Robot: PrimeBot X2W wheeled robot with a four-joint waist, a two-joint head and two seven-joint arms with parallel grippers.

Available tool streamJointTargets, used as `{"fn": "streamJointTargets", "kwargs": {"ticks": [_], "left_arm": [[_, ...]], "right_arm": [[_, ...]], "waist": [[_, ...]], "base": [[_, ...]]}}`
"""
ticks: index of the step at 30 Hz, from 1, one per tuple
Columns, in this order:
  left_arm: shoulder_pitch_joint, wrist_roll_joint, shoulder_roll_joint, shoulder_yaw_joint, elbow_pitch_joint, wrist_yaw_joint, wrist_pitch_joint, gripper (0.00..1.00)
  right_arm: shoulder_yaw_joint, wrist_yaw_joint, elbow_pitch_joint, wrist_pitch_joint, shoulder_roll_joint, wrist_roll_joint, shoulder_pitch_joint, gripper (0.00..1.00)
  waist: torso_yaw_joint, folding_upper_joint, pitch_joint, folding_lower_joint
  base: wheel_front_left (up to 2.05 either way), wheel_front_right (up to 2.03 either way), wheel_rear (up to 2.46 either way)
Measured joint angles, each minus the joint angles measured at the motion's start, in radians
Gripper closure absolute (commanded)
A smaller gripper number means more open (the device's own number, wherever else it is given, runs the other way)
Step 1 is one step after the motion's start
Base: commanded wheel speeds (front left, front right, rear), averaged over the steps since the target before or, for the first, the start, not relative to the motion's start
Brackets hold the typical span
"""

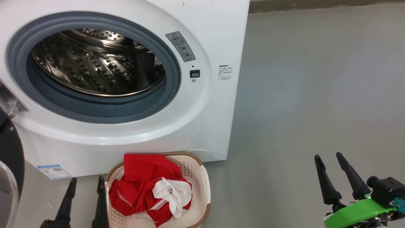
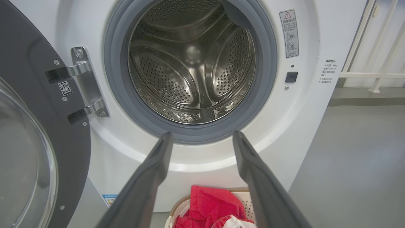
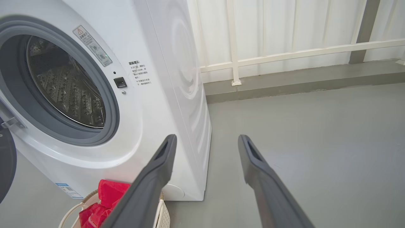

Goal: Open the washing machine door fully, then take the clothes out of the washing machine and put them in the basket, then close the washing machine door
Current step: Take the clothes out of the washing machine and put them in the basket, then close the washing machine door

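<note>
Basket [image 1: 193,167] sits on the grey floor [image 1: 316,95], just in front of the washing machine [image 1: 205,120], near its base. I can't tell if they touch. It's oval cream plastic with perforated walls and a brown woven-look rim. The clothes [image 1: 142,185] are in it: soft red fabric, crumpled, with a white bunched piece on top toward the right. The red heap rises over the back rim.

The drum [image 1: 95,66] is the other container, and I see bare shiny steel in it, dotted with holes and with raised ribs. A thick grey rubber ring [image 1: 95,111] runs round the mouth. The machine body is a smooth white box with a small blue label [image 1: 53,171] low on the front.

The washing machine door [image 1: 12,148] is swung out at the machine's left. It's glossy black and round, with a bulging clear glass window [image 2: 22,164] and a metal hinge [image 2: 85,83].

My left gripper [image 1: 87,180] is low, just beside the basket's left side, long dark tapered fingers spread apart and pinching nothing. It points at the drum mouth in the left wrist view. My right gripper [image 1: 328,156] is also spread and gripping nothing. It's well apart from the basket, over bare floor, with a green part at the wrist.
</note>
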Motion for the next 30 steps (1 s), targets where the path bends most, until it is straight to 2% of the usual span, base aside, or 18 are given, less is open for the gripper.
{"fn": "streamJointTargets", "kwargs": {"ticks": [16, 30], "left_arm": [[0.0, 0.0, 0.0, -0.008, 0.0, 0.008, 0.0, 0.0], [-0.001, 0.001, 0.0, -0.01, -0.001, 0.009, 0.0, 0.0]], "right_arm": [[0.001, 0.0, -0.001, 0.0, 0.001, 0.0, 0.004, 0.0], [0.0, 0.0, -0.002, 0.0, 0.005, 0.0, 0.004, 0.0]], "waist": [[0.004, 0.0, 0.006, 0.0], [0.007, 0.0, 0.019, 0.0]], "base": [[-0.02, 0.02, 0.0], [-1.05, 1.05, 0.0]]}}
